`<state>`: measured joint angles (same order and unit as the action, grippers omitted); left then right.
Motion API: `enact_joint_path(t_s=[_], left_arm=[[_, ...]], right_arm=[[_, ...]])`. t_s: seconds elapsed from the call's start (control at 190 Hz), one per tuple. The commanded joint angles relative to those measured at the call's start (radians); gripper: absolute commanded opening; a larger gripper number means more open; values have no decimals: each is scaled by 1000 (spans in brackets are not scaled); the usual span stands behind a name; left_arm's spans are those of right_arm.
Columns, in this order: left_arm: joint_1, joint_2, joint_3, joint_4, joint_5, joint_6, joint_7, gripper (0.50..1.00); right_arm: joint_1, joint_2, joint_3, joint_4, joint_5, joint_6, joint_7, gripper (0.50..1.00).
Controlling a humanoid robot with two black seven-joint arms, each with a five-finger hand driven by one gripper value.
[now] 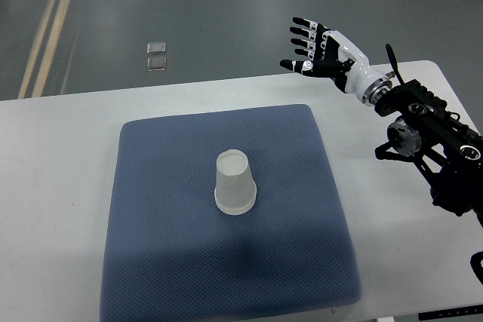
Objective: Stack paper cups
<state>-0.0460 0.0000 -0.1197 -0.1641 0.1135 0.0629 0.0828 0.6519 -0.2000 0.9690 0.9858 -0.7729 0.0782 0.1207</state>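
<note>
A white paper cup [234, 182] stands upside down near the middle of the blue mat [166, 246]; whether it is one cup or a stack I cannot tell. My right hand [311, 49] is raised above the table's far edge, well up and to the right of the cup. Its fingers are spread and hold nothing. The right arm [423, 130] runs in from the right edge. No left arm shows.
The mat lies on a white table [60, 156] whose far edge crosses the upper picture. Beyond it is grey floor with a small pale square object [157, 56].
</note>
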Motion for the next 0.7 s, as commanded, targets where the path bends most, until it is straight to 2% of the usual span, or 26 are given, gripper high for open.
enact_joint_path(t_s=[0.0,0.111,0.29,0.695], left_arm=[[0,0,0,0,0,0,0,1000],[0,0,0,0,0,0,0,1000],[0,0,0,0,0,0,0,1000],[0,0,0,0,0,0,0,1000]], right_arm=[[-14,19,4,-10,52,-40,-3,901],[-41,50,22,-10,67,-69,5,909],[-86,109,79,-9,67,-69,11,928],[-121,134,62,-10,57,-66,10,928]])
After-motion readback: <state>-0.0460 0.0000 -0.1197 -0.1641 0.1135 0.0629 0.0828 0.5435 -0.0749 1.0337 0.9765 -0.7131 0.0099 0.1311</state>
